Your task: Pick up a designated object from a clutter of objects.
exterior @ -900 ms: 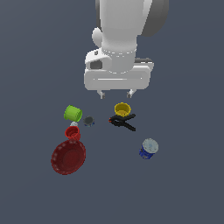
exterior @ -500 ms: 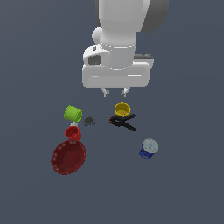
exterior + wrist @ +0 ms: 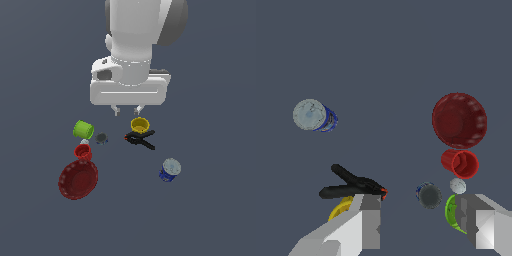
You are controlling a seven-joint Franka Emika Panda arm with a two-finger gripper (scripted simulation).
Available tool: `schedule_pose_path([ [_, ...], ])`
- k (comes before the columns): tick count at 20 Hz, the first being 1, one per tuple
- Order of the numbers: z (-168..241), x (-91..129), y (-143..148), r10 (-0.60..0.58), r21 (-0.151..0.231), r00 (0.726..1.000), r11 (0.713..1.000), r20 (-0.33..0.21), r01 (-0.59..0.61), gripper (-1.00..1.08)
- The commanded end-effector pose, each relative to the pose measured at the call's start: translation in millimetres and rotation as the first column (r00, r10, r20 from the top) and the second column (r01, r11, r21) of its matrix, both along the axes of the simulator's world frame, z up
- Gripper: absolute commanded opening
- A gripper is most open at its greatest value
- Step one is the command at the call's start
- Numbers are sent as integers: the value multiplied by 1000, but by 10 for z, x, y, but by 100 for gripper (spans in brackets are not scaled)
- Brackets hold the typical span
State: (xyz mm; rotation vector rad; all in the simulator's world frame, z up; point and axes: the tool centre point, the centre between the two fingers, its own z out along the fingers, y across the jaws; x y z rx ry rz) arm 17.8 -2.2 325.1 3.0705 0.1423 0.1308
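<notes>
The pincer [image 3: 127, 110] hangs spread and empty high over the yellow cup [image 3: 140, 124], well short of the big red bowl [image 3: 77, 179], which lies on the counter [image 3: 210, 220] touching the red cup [image 3: 83, 152], likely awaiting approach.

White arm upright, wrist pointing down, fingers [image 3: 116, 110] apart, nothing between.
</notes>
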Motion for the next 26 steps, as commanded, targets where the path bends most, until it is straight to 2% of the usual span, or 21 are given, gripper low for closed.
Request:
schedule_pose_path([
  [1, -87, 52, -84, 14, -22, 1000, 1000, 3, -14, 28],
  [8, -480, 266, -447, 96, -123, 995, 988, 11, -94, 28],
  [13, -892, 427, -775, 198, -217, 980, 957, 0, -193, 28],
  [20, -1523, 558, -1168, 368, -323, 928, 873, -52, -365, 28],
  [26, -2045, 563, -1397, 509, -369, 853, 776, -114, -512, 28],
])
